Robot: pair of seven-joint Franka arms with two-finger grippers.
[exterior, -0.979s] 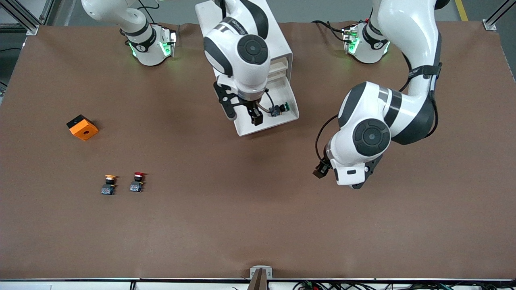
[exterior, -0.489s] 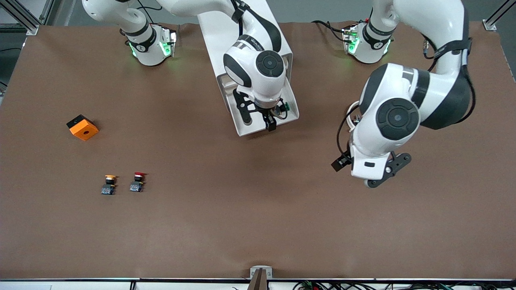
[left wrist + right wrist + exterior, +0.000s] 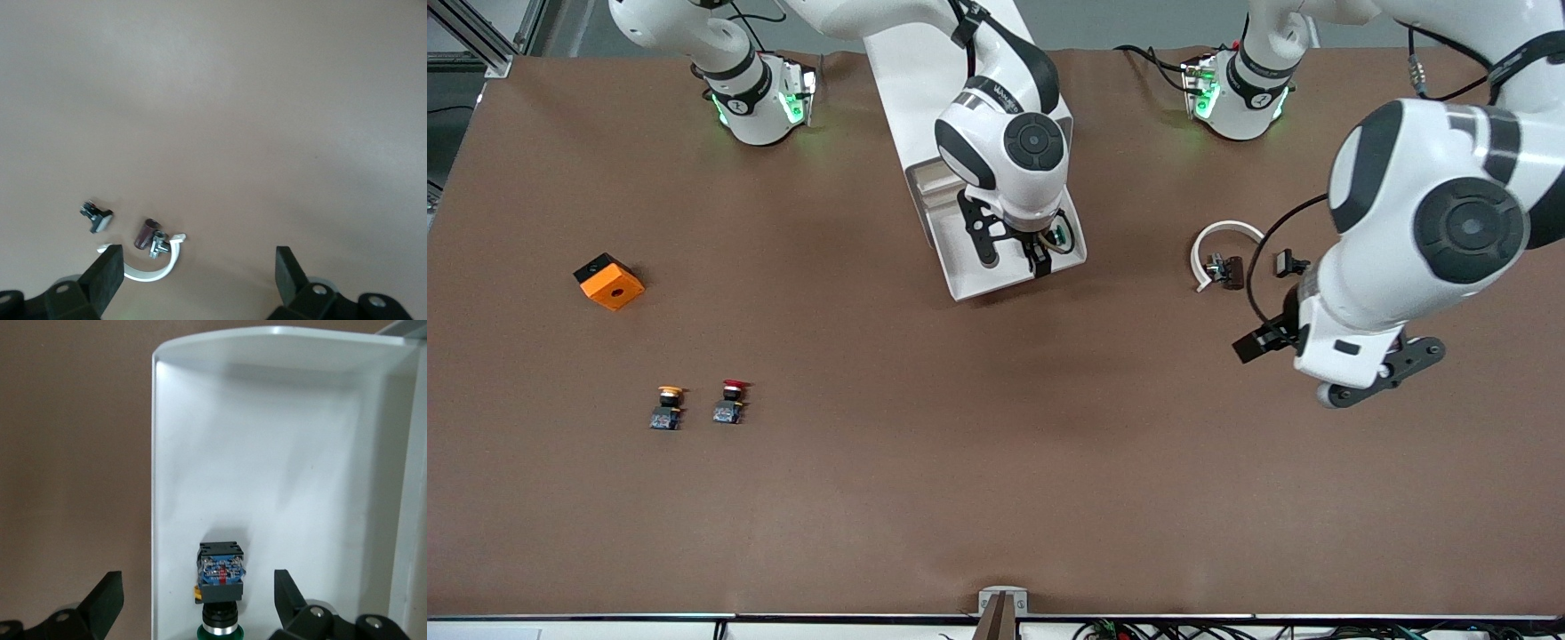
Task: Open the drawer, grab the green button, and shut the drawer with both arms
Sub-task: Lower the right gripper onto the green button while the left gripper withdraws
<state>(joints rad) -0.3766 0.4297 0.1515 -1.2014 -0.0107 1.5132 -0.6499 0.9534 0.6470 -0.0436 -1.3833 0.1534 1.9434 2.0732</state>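
The drawer [image 3: 969, 277] is pulled out of the white cabinet [image 3: 925, 80], toward the front camera. The green-capped button [image 3: 1060, 236] lies on its side in the drawer, at the corner toward the left arm's end. My right gripper [image 3: 1040, 256] hangs open just over it. In the right wrist view the button [image 3: 221, 577] lies between the open fingertips [image 3: 107, 597], touching neither, beside the drawer wall [image 3: 155, 487]. My left gripper [image 3: 1258, 342] is open and empty over bare table, toward the left arm's end. In the left wrist view it [image 3: 197, 280] holds nothing.
A white curved clamp [image 3: 1221, 238] with small metal parts [image 3: 1227, 269] lies on the table by the left gripper; it also shows in the left wrist view [image 3: 157, 267]. An orange block [image 3: 609, 281], an orange-capped button [image 3: 667, 407] and a red-capped button [image 3: 731, 402] lie toward the right arm's end.
My right gripper has moved across the drawer and now stands over the green button. My left arm has swung away toward its own end of the table, uncovering the white clamp.
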